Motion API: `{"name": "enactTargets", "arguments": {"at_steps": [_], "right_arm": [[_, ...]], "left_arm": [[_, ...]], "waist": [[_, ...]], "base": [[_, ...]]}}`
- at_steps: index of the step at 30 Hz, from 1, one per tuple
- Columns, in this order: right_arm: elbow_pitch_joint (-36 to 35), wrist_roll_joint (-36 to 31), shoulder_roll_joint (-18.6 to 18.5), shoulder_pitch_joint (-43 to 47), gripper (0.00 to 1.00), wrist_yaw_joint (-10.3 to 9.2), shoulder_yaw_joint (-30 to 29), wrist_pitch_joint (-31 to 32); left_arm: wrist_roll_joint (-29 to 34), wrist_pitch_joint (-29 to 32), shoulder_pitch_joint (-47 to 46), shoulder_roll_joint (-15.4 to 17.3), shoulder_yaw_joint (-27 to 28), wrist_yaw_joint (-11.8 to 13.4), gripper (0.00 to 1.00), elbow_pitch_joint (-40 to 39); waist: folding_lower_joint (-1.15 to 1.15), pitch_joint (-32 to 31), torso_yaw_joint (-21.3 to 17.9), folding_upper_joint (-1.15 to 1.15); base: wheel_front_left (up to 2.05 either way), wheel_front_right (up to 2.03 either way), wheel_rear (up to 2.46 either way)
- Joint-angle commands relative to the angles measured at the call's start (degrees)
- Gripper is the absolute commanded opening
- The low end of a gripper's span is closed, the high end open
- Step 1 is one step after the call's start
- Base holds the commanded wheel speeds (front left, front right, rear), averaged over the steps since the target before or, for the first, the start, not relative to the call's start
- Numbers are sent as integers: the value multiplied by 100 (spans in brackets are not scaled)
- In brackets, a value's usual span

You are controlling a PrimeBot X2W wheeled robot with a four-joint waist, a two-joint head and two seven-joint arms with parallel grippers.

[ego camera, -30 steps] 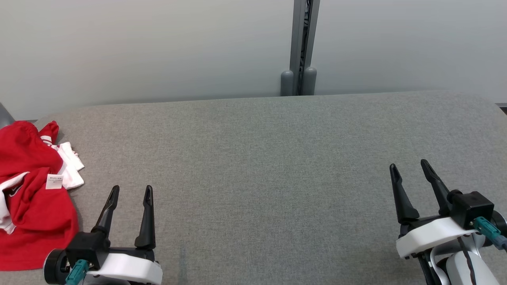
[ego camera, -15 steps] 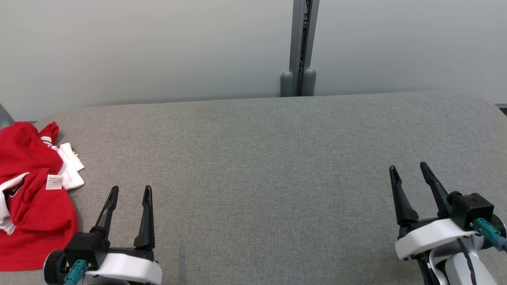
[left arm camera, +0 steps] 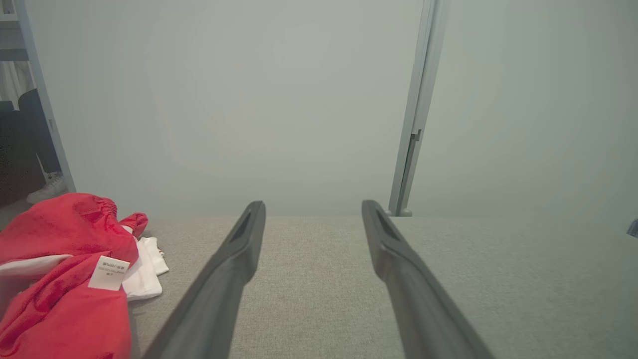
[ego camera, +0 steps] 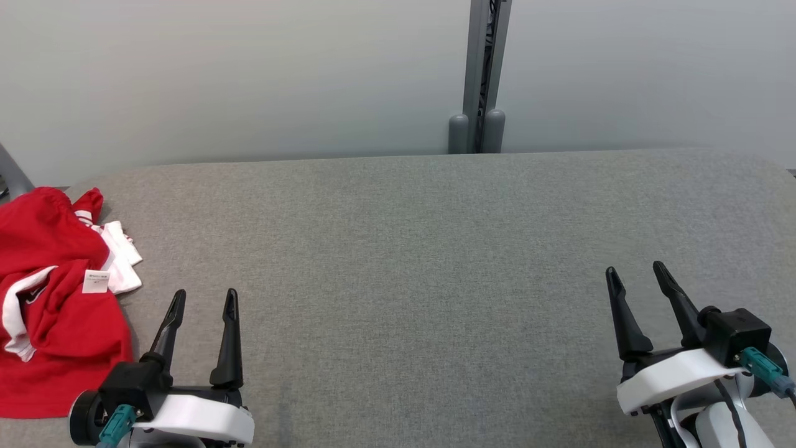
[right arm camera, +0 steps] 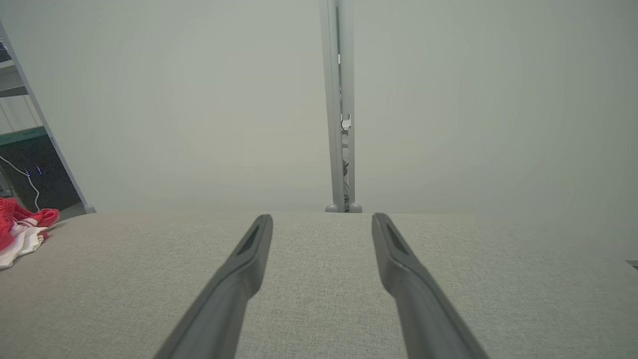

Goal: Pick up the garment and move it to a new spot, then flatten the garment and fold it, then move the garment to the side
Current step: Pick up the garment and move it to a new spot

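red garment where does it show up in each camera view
Head view: the red garment lies at the far left edge, on the table.
Left wrist view: the red garment is in the lower left corner.
Right wrist view: the red garment is small at the left edge, about mid-height.
Shared landmark: the grey post standing behind the table's far edge.

A: Garment?
B: Red-and-white garment (ego camera: 56,323), crumpled, 9 o'clock on grey table (ego camera: 404,249).
A: Grippers?
B: 7 o'clock, left gripper (ego camera: 206,292), just beside it; 4 o'clock, right gripper (ego camera: 634,267), well apart. Both spread, empty.
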Motion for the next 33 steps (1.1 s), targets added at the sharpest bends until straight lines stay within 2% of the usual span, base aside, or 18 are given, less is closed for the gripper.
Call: {"name": "enactTargets", "arguments": {"at_steps": [1,9,19,33], "right_arm": [[-15,23,-45,31,100,13,-11,-32],[-8,340,-17,108,100,13,62,-32],[-83,834,24,140,100,13,264,-32],[-129,1105,63,231,100,13,463,-32]], "left_arm": [[-26,-13,-32,16,19,0,100,7],[-89,-13,-24,16,60,61,100,30],[-53,-14,13,16,236,77,100,110],[-21,-13,80,15,441,118,100,300]], "waist": [[0,-6,40,0],[0,-71,428,0],[0,-154,1161,0],[0,-277,2072,0]], "base": [[0,0,0],[0,0,0],[0,0,0],[0,0,0]]}}
